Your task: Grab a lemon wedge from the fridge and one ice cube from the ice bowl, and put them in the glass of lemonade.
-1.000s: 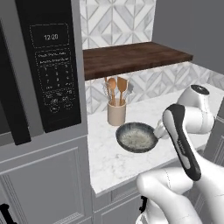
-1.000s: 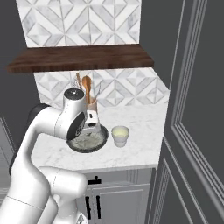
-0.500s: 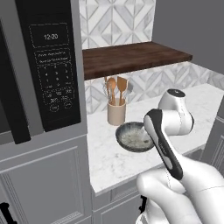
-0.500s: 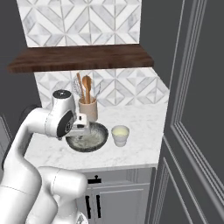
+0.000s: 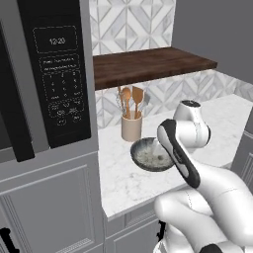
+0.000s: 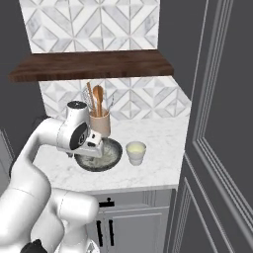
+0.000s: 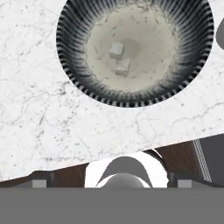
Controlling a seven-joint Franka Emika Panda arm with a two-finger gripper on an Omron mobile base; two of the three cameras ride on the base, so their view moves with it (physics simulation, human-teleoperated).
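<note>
The fingers [image 6: 95, 147] stand as wide open as they go and hold nothing, poised above the ice bowl [image 7: 74, 65] on the marble tabletop [image 7: 52, 127]. In the hand view, the bowl lies ahead of the fingers, toward the top of the picture, with 2 ice cubes [image 7: 119, 57] touching each other near its middle. The step in hand looks like the reach for 1 cube. To do it well, I would bring the fingers forward until they sit directly over a single cube, turn the wrist so the pads close on 2 flat opposite faces, and pick the cube whose free sides leave room for a pad, since the neighbour touches it on 1 side. The descent should be straight, clearing the dark ribbed rim. The glass of lemonade [image 6: 136, 152] stands just beside the bowl, on the far side from the arm, and the utensil crock [image 6: 99, 123] sits close behind. No lemon wedge is visible.
</note>
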